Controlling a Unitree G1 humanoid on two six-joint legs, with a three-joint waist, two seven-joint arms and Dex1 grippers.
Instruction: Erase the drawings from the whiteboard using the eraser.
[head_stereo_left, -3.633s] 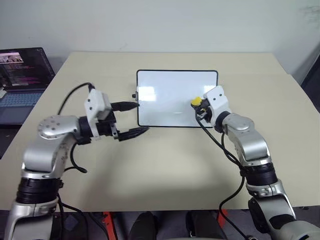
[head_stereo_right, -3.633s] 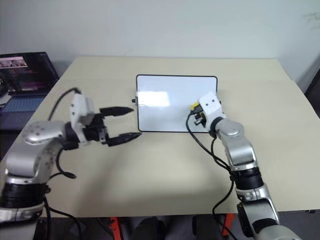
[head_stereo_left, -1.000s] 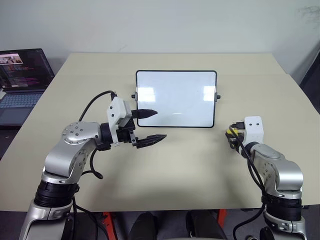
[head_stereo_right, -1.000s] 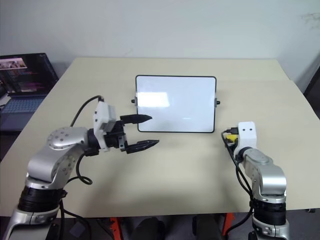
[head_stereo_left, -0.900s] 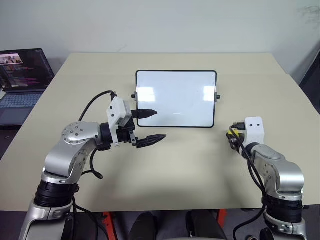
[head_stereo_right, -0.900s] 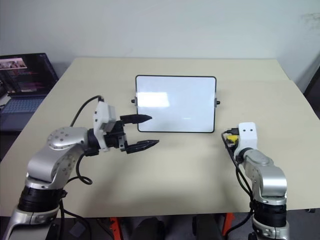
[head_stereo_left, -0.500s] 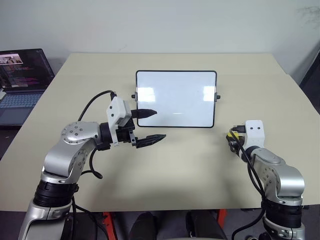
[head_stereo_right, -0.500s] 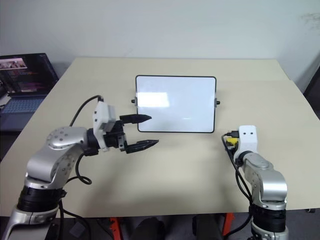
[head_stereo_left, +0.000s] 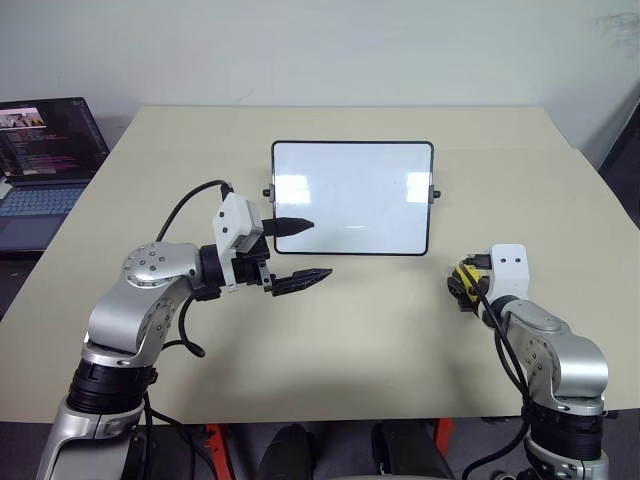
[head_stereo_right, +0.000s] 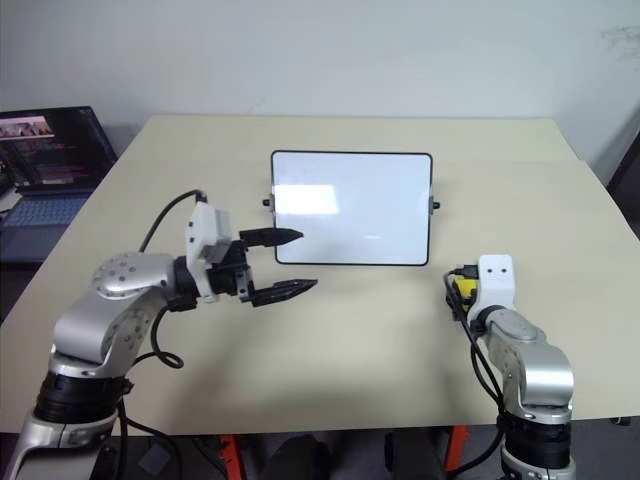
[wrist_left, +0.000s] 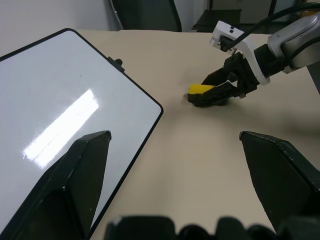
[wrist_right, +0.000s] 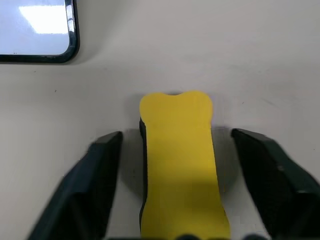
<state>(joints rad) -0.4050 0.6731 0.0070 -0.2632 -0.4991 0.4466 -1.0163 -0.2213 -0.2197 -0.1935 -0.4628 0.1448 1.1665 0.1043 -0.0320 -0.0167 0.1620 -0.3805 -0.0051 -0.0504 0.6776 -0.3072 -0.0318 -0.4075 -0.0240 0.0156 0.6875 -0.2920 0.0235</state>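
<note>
Board looks clean; eraser lies on the desk right of it, between the parted right claw. Left claw gapes too. Next, I judge: withdraw.

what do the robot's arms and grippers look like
Both arms are silver-grey metal with black joint rings and loose black cables. Each wrist bears a white boxy camera housing. The left gripper and the right gripper each have two black tapered fingers.

Head pair high, looking down; wrists close, both seeing eraser.
</note>
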